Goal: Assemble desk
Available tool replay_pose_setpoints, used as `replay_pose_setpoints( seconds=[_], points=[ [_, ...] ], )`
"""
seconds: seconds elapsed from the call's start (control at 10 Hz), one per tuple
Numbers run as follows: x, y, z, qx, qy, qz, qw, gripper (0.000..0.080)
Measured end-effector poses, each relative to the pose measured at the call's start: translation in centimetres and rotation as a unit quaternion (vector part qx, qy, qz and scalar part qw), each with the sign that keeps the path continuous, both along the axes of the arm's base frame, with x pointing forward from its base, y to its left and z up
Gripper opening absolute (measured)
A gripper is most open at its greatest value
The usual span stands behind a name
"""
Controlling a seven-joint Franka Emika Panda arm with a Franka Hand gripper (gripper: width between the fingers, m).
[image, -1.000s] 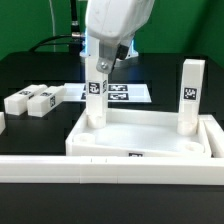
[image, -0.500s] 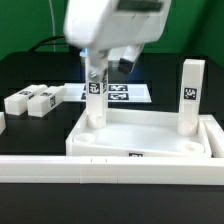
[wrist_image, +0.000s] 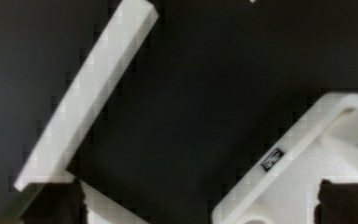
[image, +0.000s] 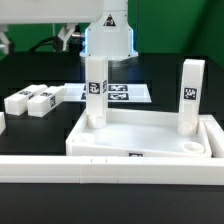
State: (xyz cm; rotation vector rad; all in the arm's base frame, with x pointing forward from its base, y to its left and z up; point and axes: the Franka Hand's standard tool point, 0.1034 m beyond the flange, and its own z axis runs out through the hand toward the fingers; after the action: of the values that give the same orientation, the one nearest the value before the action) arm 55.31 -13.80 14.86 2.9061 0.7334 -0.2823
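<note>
The desk top [image: 140, 135] sits toward the tabletop's near edge, snug against the border rail [image: 60, 172]. It has two legs upright in its far corner sockets, the left leg [image: 95, 100] and the right leg [image: 190, 95], going by the exterior view's sides. The gripper [image: 110, 57] hangs well to the left of the left leg, jaws spread wide with nothing in them. The two loose legs [image: 30, 101] lie side by side, with a small gap between them, near the tabletop's edge on the exterior view's left.

The biggest worry is the arm swinging back from the loose pair without enough lift. It'd clip the left leg, and there's no telling whether that leg is fully seated, so it could tilt or pop out. The other risk is that since the loose legs lie close together, wide fingers might straddle both or shove the neighbour. That'd leave a crooked grab that won't line up with a socket.
</note>
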Motion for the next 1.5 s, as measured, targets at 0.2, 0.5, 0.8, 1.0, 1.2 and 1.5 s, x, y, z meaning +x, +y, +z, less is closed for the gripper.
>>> replay_pose_setpoints(
  seconds=[0.2,0.5,0.8,1.0,1.2,1.5],
  points=[
    [0.1,0.6,-0.2,-0.007,-0.007,-0.043,0.999,0.0649],
    [-0.6,0.2,-0.4,-0.013,-0.018,-0.167,0.986,0.0649],
    [-5.3,-3.0,-2.1,0.032,0.005,-0.236,0.971,0.0649],
    [-6.8,-3.4,-3.3,0.037,0.012,-0.253,0.967,0.0649],
    [-6.7,-3.4,-3.2,0.037,0.012,-0.253,0.967,0.0649],
    [-8.1,-4.6,-4.3,0.057,0.038,-0.314,0.947,0.0649]
  ],
)
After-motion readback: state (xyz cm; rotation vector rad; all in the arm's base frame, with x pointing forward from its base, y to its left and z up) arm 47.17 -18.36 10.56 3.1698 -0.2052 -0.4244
